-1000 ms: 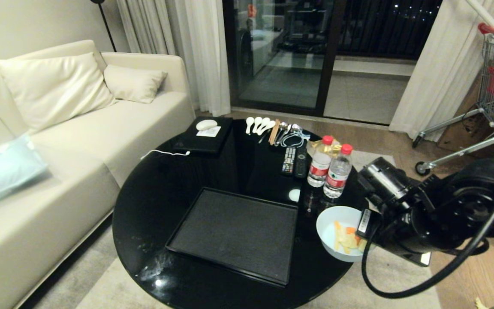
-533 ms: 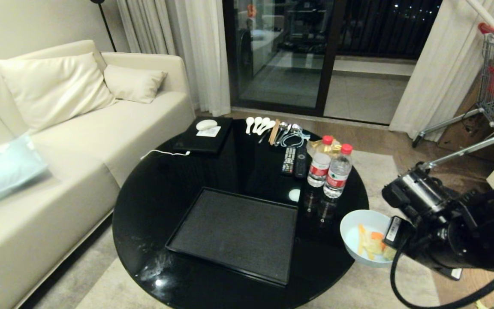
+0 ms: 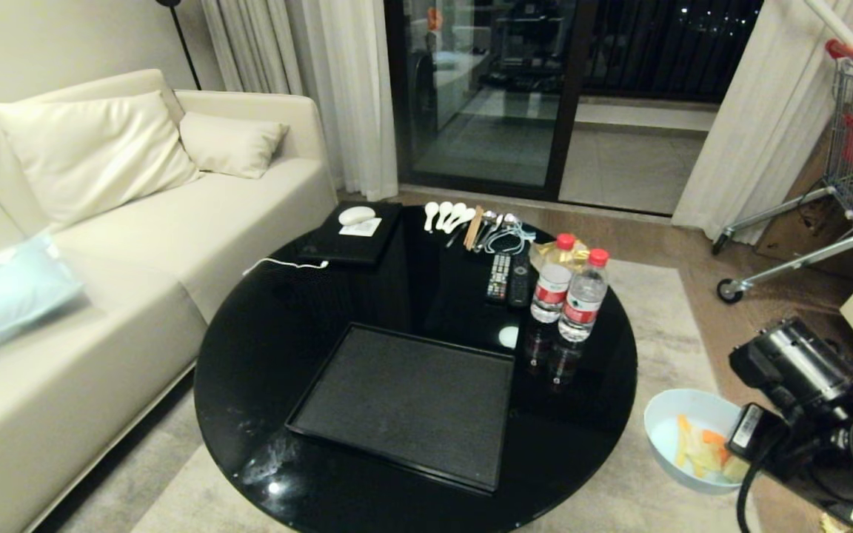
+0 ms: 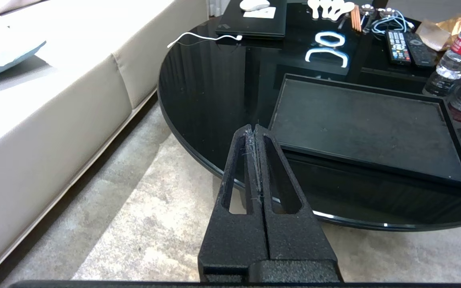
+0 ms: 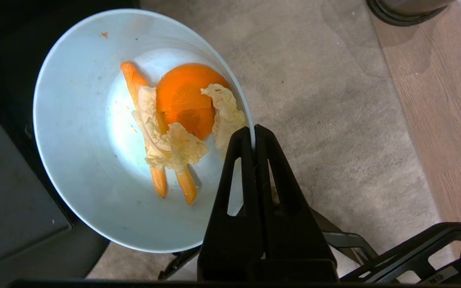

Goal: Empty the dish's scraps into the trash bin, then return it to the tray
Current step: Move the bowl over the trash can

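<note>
I find the right gripper [image 5: 254, 134] pinched tight on the rim of the dish [image 5: 94, 168], one finger inside and one outside. The dish hangs off the table's right edge above the rug [image 3: 663, 311], scraps [image 5: 178, 128] heaped in its bottom. I judge it light, rigid, glazed and slippery; a rim pinch is the only hold, and tilting could let it pivot. Against the earlier views, the dish has left the black round table [image 3: 286, 326] and travelled right and nearer the robot. The tray [image 3: 408, 403] sits bare. The trash bin is possibly the dark round base [image 5: 402, 10]. The left gripper [image 4: 255, 132] is parked, closed on nothing.
</note>
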